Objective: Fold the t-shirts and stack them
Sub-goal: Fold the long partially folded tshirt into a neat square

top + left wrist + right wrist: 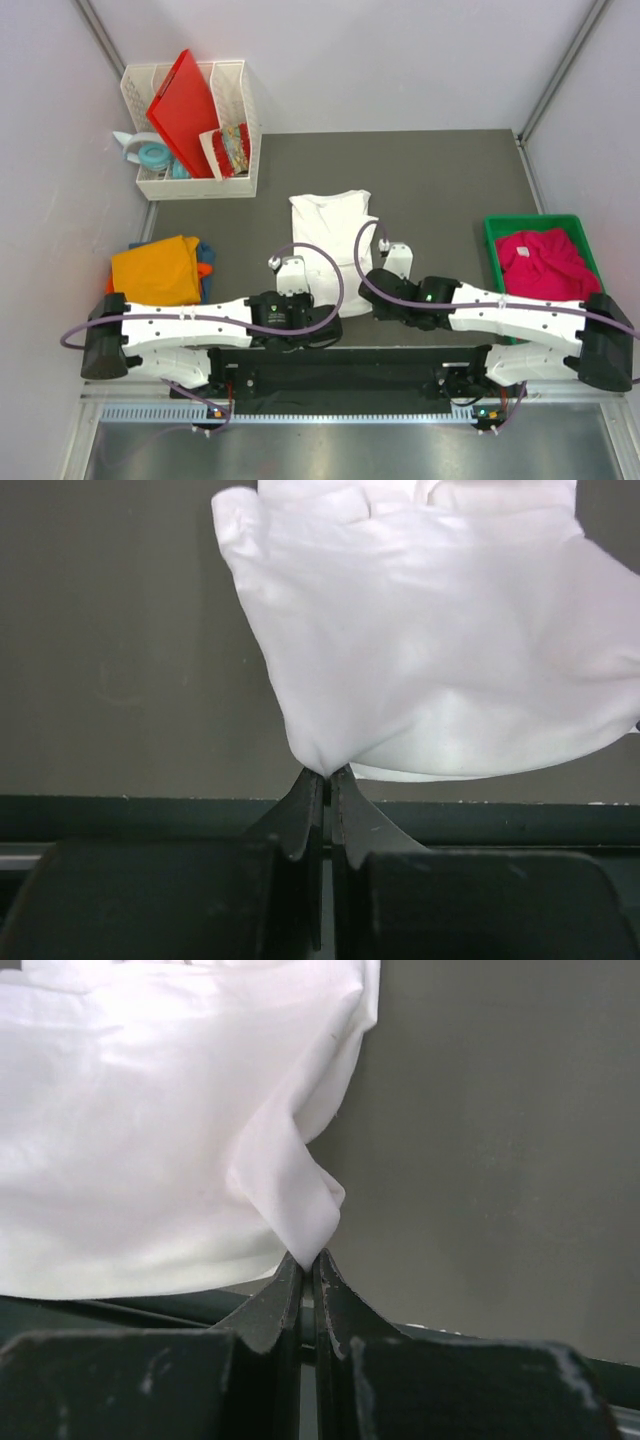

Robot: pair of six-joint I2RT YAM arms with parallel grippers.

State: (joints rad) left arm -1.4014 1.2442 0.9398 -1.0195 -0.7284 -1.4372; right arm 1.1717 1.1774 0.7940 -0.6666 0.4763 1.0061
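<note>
Now folding white t-shirt: left claw, right claw each pinched shut on near corner. Next, likely: carry both corners evenly toward far edge.

Five t-shirts; one green bin; one red board

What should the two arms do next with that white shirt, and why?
Probably lift together and carry the near hem toward the far edge, folding it in half: the left gripper and right gripper are each shut on a near corner of the white t-shirt, which lies stretched away from them.
</note>
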